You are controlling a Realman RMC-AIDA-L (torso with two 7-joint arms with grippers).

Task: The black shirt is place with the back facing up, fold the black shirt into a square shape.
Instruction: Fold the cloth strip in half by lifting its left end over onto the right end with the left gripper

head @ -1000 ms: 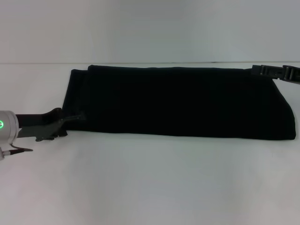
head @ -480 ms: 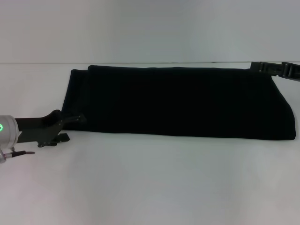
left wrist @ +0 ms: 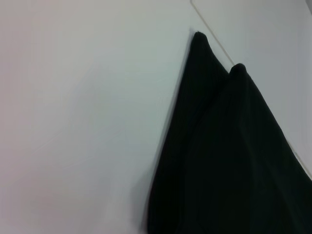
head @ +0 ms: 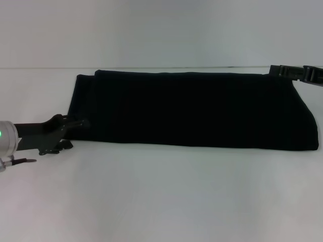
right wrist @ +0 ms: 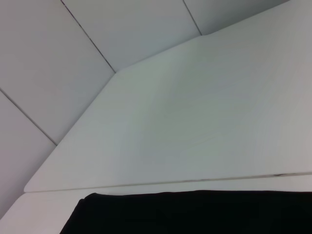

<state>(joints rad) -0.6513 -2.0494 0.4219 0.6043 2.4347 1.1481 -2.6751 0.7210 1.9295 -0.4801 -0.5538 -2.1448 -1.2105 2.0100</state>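
Black cloth: the black shirt lies flat on the white table as a long band running left to right, its far edge close to the table's back edge. No lettering shows on the upper side.
Why a band: the sides appear already turned in, so the shirt is narrow and long; by my judgement the lengthwise folds are what remain to make a square.
Left end: two layers show here, one rounded corner set slightly behind the other, which fits a doubled-over side.
Left gripper: the left gripper sits low at the shirt's near left corner, fingertips touching the cloth edge. Its jaws stand wide apart, one above the hem and one at table level, likely placed to pinch that corner for the next fold.
Right gripper: the right gripper is at the far right corner of the shirt, raised well above the cloth; I cannot tell how its jaws stand.
Risk: thick doubled cloth may slip from a shallow pinch.
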